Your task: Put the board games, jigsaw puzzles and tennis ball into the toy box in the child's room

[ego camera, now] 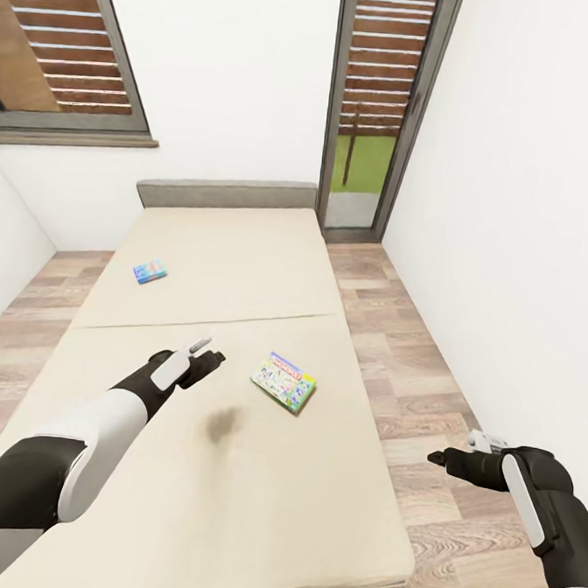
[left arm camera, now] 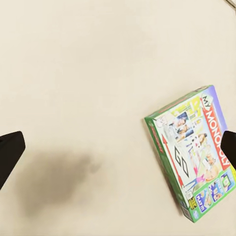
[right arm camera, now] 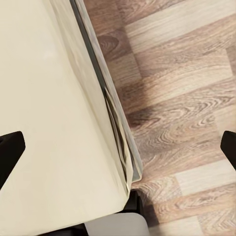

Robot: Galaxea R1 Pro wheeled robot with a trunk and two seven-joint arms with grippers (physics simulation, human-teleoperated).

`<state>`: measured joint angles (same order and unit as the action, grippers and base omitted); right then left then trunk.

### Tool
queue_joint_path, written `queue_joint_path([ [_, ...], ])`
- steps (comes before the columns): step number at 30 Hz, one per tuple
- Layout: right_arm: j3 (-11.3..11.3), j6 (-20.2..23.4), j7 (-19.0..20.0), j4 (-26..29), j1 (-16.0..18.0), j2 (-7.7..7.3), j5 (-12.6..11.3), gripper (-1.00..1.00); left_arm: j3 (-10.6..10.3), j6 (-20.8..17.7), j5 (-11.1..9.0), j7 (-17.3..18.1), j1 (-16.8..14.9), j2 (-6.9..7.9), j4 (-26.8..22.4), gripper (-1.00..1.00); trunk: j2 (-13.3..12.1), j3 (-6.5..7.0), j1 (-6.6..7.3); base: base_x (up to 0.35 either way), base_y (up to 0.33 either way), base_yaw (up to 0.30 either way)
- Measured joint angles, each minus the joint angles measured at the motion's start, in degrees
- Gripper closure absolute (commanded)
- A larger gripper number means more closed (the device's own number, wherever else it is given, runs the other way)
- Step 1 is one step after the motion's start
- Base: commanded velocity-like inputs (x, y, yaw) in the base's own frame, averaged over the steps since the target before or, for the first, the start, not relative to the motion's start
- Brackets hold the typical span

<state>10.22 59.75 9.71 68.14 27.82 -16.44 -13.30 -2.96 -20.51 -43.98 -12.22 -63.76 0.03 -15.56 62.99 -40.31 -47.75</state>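
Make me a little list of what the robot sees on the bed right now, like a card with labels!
place: bed in a white-walled room with a wood floor
near game: MONOPOLY box, lying flat on the bed
far game: blue box, flat, nearer the headboard
left gripper: open, above the bed, beside the MONOPOLY box, not touching it
right gripper: open, over the floor past the bed's edge
mark: dark shadow on the bed

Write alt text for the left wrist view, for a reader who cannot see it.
A green-edged MONOPOLY board game lies flat on the cream bed, tilted at an angle. The left gripper hangs open above the bed, its dark fingertips at either edge of the picture, with a dark shadow smudge on the bed beneath.
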Motion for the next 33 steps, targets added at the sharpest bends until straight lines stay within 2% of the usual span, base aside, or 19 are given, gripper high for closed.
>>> queue_joint_path([
  [9, 0.0, 0.0, 0.0, 0.2, -0.1, -0.04, 0.0, -1.0, 0.1, 0.0, 0.0, 0.3, 0.0, 0.03, 0.2, -1.0, 0.0, -0.69, 0.0, 0.0, 0.0, 0.0],
  [33, 0.0, 0.0, 0.2, 1.6, -1.0, 0.01, 0.0, -1.0, 0.2, -0.3, 0.0, 0.4, -0.4, 0.04, 0.3, -1.0, 0.0, -1.29, 0.0, 0.0, 0.0, 0.0],
])
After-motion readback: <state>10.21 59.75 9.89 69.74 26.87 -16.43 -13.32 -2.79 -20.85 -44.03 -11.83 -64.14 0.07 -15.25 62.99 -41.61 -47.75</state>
